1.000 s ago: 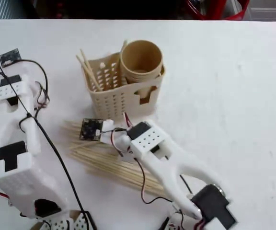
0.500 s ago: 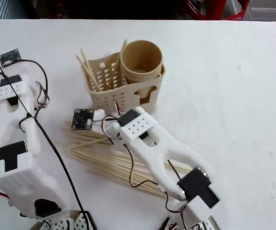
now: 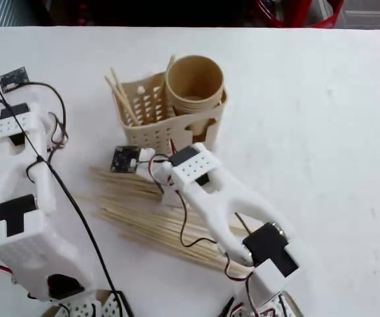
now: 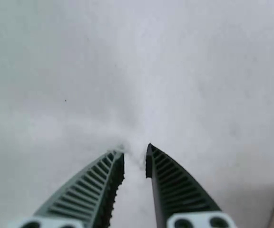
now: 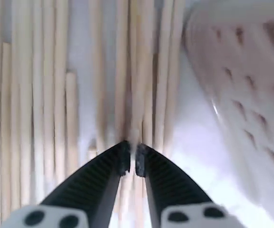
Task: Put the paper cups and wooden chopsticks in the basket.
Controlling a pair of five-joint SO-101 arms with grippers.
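Right pincer over perhaps twenty chopsticks

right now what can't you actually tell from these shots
- Right wrist view: whether the right gripper has clamped anything; the close-up is blurred.
- High view: how many loose chopsticks there are; the right arm covers part of the pile.
- High view: how many paper cups are nested; the basket wall hides them.

Left pincer parted (a narrow gap), right pincer pinched shut, pointing downward
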